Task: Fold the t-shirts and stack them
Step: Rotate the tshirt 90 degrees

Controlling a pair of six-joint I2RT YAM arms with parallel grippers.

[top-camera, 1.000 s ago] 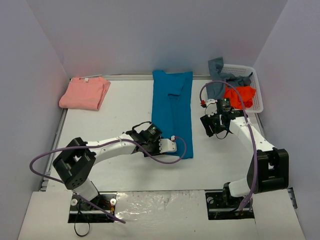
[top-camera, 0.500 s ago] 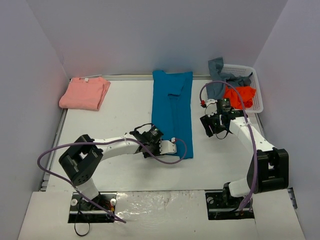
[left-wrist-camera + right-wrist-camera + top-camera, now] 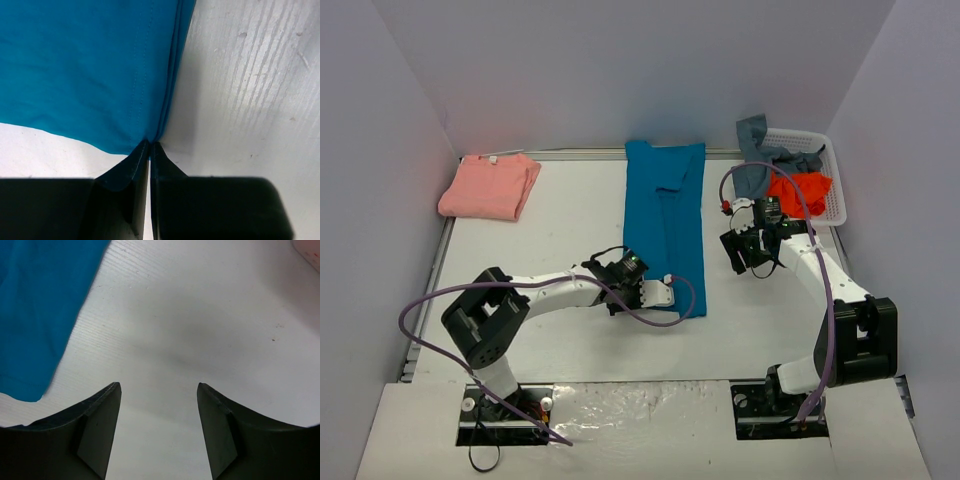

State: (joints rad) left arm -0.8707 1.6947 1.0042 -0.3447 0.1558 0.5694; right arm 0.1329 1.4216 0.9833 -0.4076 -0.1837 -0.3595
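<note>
The teal-blue t-shirt (image 3: 666, 215) lies folded into a long strip down the middle of the table. My left gripper (image 3: 663, 293) sits at its near left corner, jaws shut on the corner of the teal cloth (image 3: 90, 70). My right gripper (image 3: 748, 250) hovers open and empty over bare table to the right of the strip; the shirt's edge (image 3: 35, 315) shows at its left. The salmon-pink t-shirt (image 3: 490, 186) lies folded at the far left. The orange t-shirt (image 3: 800, 190) and the grey-blue t-shirt (image 3: 760, 160) lie crumpled in the basket.
The white lattice basket (image 3: 833, 180) stands at the far right by the wall. Walls close in the table on the left, back and right. A purple cable loops from each arm.
My left gripper has dropped a little and shut on the near corner of the teal shirt and the left arm's base has turned slightly. The right arm has not moved.
</note>
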